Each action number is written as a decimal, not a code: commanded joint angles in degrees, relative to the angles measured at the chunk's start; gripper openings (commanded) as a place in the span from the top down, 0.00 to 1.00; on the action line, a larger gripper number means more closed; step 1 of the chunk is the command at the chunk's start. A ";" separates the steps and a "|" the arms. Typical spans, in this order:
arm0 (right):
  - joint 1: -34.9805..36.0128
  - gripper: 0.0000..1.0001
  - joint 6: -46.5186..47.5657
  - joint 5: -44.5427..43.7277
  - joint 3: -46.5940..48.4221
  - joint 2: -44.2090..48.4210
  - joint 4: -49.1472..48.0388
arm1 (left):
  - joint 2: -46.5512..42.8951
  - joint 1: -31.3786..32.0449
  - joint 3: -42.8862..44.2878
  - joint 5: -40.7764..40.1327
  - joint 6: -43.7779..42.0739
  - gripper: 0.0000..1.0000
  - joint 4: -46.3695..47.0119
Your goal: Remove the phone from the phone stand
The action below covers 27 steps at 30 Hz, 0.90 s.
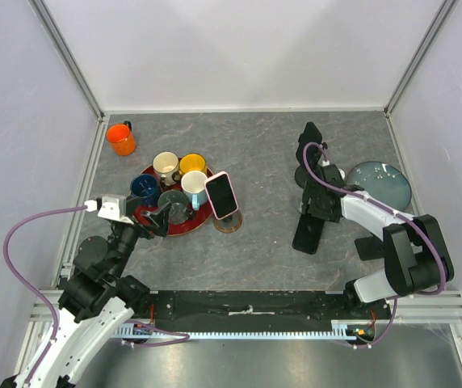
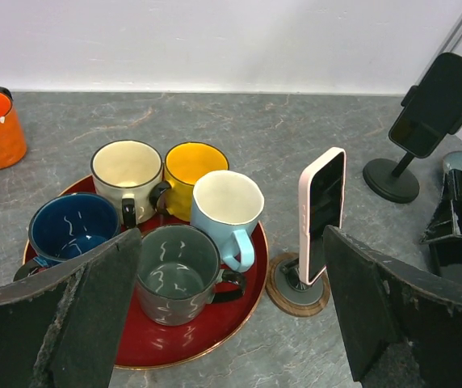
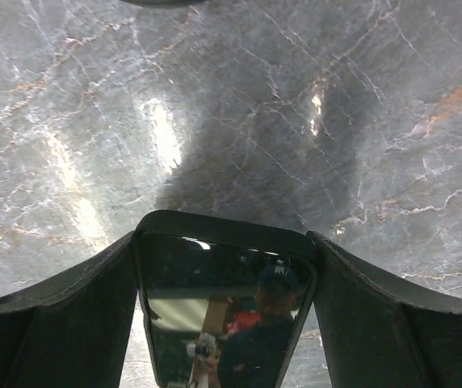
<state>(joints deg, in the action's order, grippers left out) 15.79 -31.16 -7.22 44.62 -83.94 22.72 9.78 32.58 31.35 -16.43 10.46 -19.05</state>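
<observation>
A black phone (image 3: 223, 315) with a glossy screen sits between the fingers of my right gripper (image 3: 223, 242), which is shut on its sides. In the top view the black phone (image 1: 308, 234) is held low over the grey table, in front of a black phone stand (image 1: 309, 141). I cannot tell whether the phone touches the table. The black stand (image 2: 392, 178) also shows in the left wrist view. A pink-cased phone (image 1: 221, 195) stands upright on a round stand (image 2: 297, 284). My left gripper (image 1: 157, 222) is open and empty, at the red tray's near edge.
A red tray (image 1: 184, 229) holds several mugs just left of the pink-cased phone. An orange mug (image 1: 121, 138) stands at the back left. A grey-blue glass plate (image 1: 380, 184) lies behind the right arm. White walls enclose the table.
</observation>
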 commanded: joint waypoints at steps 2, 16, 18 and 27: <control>0.12 0.34 0.13 -2.00 -2.87 2.99 0.05 | 1.03 -0.32 2.04 0.25 -2.11 0.00 0.42; 0.12 0.02 -0.05 -4.72 -4.81 10.81 -1.80 | 1.21 -0.50 2.13 -0.36 -2.11 0.00 0.15; 0.20 0.02 0.74 -5.25 -4.81 12.48 -1.80 | 1.29 -0.50 2.13 -0.45 -2.11 0.00 0.15; 5.28 0.02 11.02 1.07 -9.97 28.47 -13.30 | 0.59 -1.02 2.31 -1.50 -2.11 0.00 0.06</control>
<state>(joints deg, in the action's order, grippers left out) 17.34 -26.20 -9.72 38.98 -61.93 18.92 10.50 32.08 31.55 -16.49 10.39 -19.64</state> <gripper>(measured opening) 0.982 0.994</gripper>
